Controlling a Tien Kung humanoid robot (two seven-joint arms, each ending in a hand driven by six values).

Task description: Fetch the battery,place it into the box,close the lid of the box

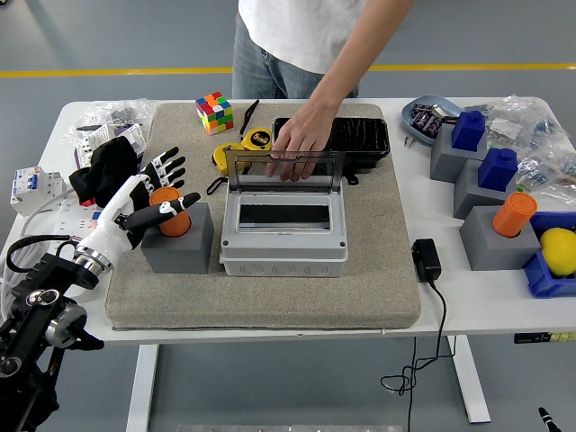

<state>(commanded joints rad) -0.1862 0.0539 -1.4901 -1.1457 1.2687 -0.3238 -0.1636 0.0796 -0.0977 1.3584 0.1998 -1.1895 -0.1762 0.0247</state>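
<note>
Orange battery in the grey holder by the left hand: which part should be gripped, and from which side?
Probably the upper half of the orange battery, since only that part sticks out of the grey holder. It stands upright, so come from the left with fingers around its sides and lift straight up. The left hand is open beside it.

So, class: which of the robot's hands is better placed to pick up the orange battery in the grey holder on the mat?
Left. The left hand hovers open beside the orange battery; no right hand is visible.
</note>
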